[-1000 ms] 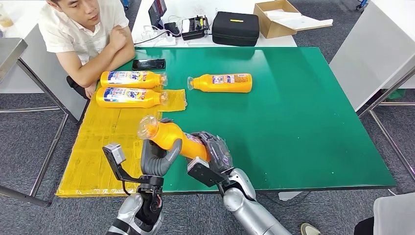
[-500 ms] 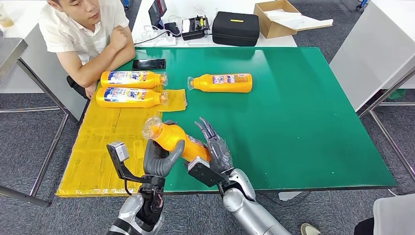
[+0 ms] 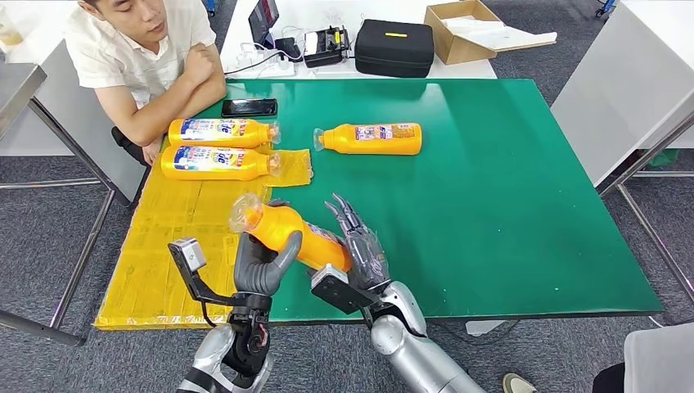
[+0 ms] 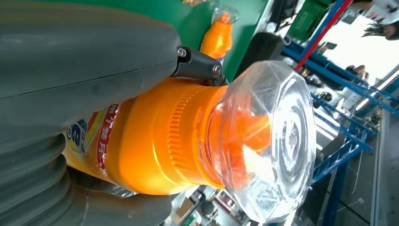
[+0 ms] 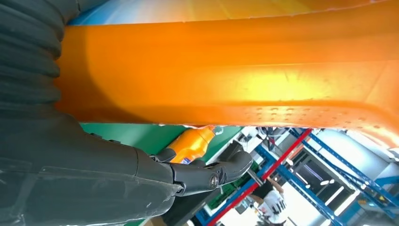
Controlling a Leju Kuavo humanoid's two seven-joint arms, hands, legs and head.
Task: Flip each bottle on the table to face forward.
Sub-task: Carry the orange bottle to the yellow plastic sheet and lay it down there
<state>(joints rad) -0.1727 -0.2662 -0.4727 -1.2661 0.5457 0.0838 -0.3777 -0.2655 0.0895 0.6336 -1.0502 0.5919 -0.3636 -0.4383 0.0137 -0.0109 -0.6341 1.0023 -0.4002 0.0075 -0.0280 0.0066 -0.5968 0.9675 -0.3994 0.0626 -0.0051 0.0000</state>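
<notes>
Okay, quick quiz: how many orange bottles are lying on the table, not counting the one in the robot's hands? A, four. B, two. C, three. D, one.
C: two bottles lie side by side near the person's arm, a third lies alone on the green table, and the left hand grips the raised bottle.

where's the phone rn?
Head view: the phone lies at the table's far left corner, just beyond the upper of the two bottles lying side by side and next to the person's elbow.
</notes>
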